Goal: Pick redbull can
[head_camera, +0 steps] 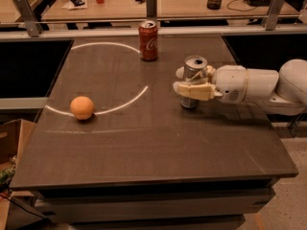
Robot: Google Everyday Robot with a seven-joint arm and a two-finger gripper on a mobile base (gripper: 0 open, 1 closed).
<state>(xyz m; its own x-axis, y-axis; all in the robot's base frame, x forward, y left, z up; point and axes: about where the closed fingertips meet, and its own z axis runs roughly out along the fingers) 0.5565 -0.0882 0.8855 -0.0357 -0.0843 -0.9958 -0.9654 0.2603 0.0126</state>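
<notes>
Redbull can (195, 70) stands upright on the table (144, 143), pinched at mid-height by the gripper (179, 79); its jaws are narrowed to the can's width, one either side.

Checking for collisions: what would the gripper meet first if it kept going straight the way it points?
The redbull can, standing right at the gripper on the table. Past it, probably only bare tabletop, though depth is unclear.
</notes>
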